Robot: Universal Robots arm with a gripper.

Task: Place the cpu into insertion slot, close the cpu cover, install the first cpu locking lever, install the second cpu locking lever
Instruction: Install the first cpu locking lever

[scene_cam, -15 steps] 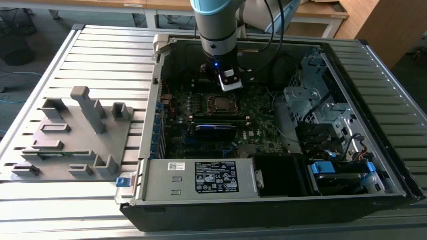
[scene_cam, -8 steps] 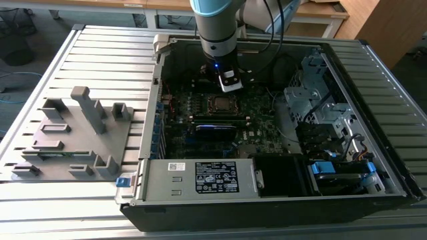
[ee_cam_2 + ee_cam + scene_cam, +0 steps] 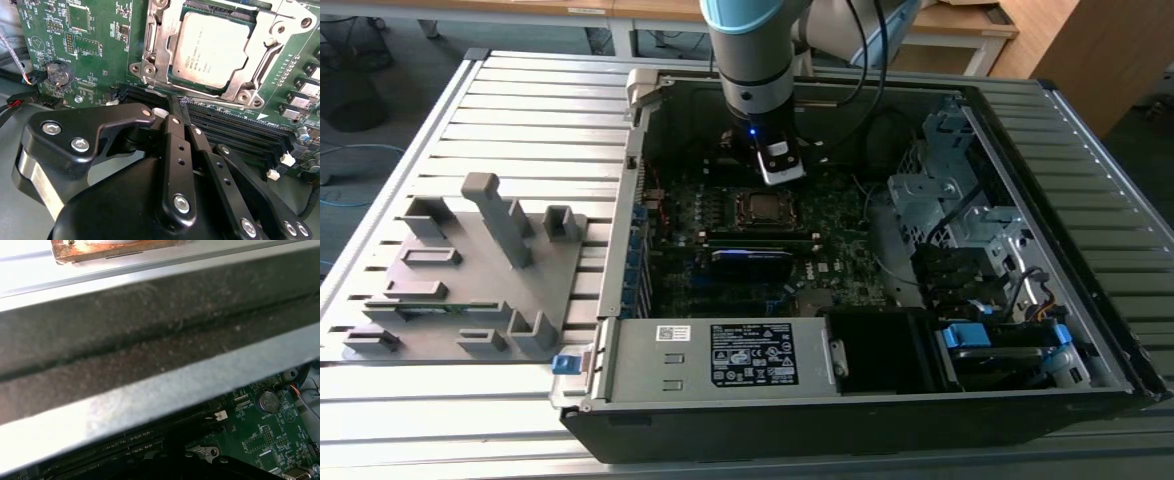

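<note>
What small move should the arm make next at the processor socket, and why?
The silvery-grey square cpu already lies under the silvery windowed metal cpu cover, with the black end effector just beside its edge; probably ease it down there to start latching.

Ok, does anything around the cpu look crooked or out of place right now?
Nothing stands out. In the second wrist view the cpu sits flat and square inside the window of the cpu cover, which lies down around it. The gripper is beside the cover's edge.
</note>
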